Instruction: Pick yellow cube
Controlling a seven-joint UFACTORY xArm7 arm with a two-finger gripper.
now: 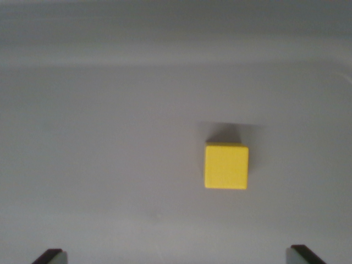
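The yellow cube point(226, 166) is sitting on a plain grey surface point(110, 137), a little toward the wrist view's right of centre and slightly below the middle of the picture. Its top face is showing square-on, with edges running nearly parallel to the picture's borders. A soft dark shadow is falling just beyond its upper edge and spreading a bit toward the wrist view's right.

The gripper point(179, 257) is showing only as 2 dark fingertips point(50, 256) poking in at the bottom edge, 1 at the wrist view's left corner and 1 at the wrist view's right. They are standing wide apart, with bare grey surface between them, and they are holding nothing. The cube is lying well above the line joining the 2 tips, apart from both, and is not touching either. Measured across the picture, it is sitting between them, nearer the tip at the wrist view's right than the 1 at the left.

The surface is looking smooth and uniform, with faint lighter and darker horizontal bands across the top of the picture. The view is somewhat blurred, so finer surface detail on the cube is not readable.
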